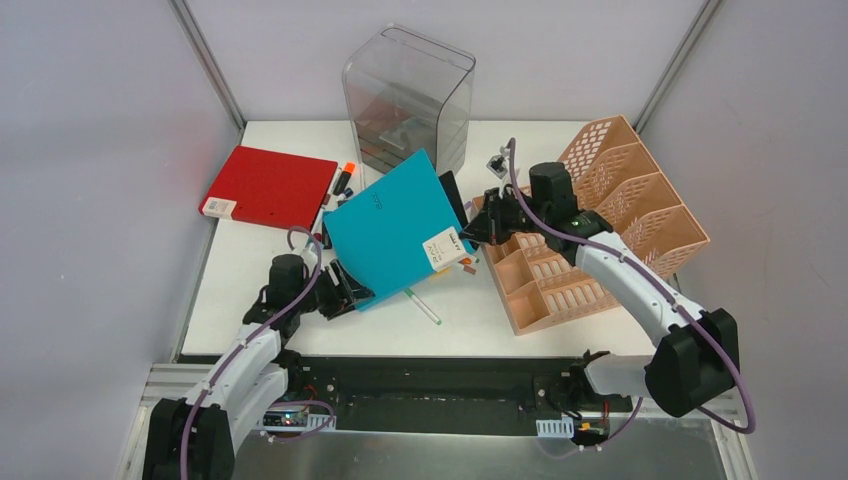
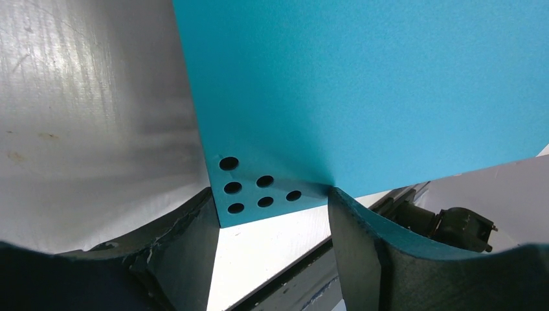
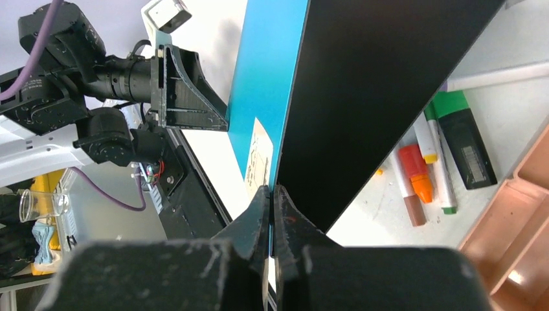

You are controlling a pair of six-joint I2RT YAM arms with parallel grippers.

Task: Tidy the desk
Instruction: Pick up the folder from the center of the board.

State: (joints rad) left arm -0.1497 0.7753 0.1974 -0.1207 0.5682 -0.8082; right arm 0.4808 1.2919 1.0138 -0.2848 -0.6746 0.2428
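Note:
The white desk [image 1: 250,270] carries scattered stationery. A teal folder [image 1: 390,230] with a white label is held tilted above it. My right gripper [image 1: 478,230] is shut on the folder's right edge; in the right wrist view its jaws [image 3: 272,191] pinch the thin teal edge [image 3: 262,97], with the folder's black side [image 3: 375,84] to the right. My left gripper [image 1: 345,288] is at the folder's lower left corner. In the left wrist view its jaws [image 2: 272,207] stand wide apart on either side of the punched teal corner [image 2: 259,191].
A red folder [image 1: 270,187] lies at the back left with markers [image 1: 342,180] beside it. A clear grey drawer box [image 1: 408,95] stands at the back. A peach lattice rack [image 1: 590,230] fills the right. A green-white pen [image 1: 423,306] lies in front. Markers [image 3: 414,168] and a green highlighter [image 3: 463,139] lie under the folder.

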